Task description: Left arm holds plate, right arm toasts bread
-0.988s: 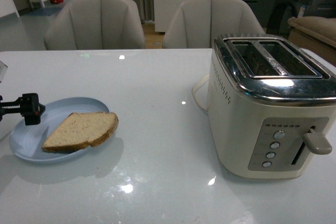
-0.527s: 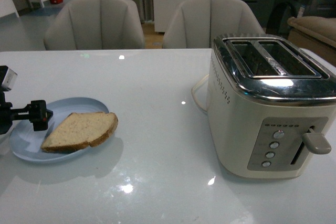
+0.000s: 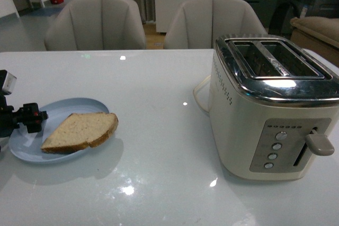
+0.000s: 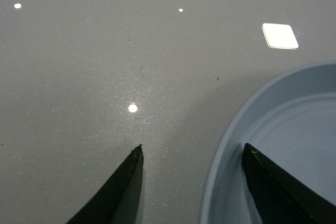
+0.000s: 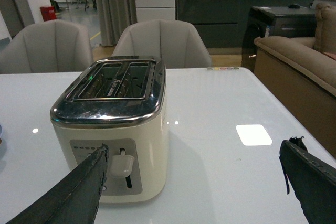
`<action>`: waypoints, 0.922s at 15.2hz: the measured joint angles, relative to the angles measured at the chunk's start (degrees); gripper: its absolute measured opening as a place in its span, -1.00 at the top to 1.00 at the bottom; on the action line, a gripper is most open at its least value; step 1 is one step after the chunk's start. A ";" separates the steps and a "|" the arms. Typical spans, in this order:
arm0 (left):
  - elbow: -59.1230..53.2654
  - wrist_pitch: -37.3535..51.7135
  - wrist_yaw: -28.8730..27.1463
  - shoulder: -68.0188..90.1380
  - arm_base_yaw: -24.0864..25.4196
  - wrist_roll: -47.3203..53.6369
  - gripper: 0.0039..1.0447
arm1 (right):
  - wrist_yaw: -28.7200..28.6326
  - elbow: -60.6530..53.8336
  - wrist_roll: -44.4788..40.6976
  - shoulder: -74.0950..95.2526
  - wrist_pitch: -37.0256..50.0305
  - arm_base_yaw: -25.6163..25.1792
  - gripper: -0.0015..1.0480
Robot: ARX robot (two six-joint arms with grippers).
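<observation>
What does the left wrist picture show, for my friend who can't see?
The left pincer is open, its two black pointed jaws straddling the rim of a pale-blue plate: one jaw over the plate, one over the shiny grey table. Small light spots gleam on the table.

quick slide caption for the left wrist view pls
Left hand open astride the plate rim, one tip over the plate, one over the table.
</observation>
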 joint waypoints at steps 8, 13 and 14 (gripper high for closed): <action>-0.48 -1.14 0.44 -1.92 -1.40 -7.28 0.94 | 0.00 0.00 0.02 0.00 0.00 0.00 -0.88; -7.41 -1.90 -0.20 -7.39 -2.49 -13.79 0.95 | 0.02 0.00 0.02 0.00 0.00 0.00 -0.88; -9.14 -1.38 -0.24 -8.55 -2.75 -14.49 0.95 | 0.00 0.00 0.00 0.00 0.00 0.00 -0.88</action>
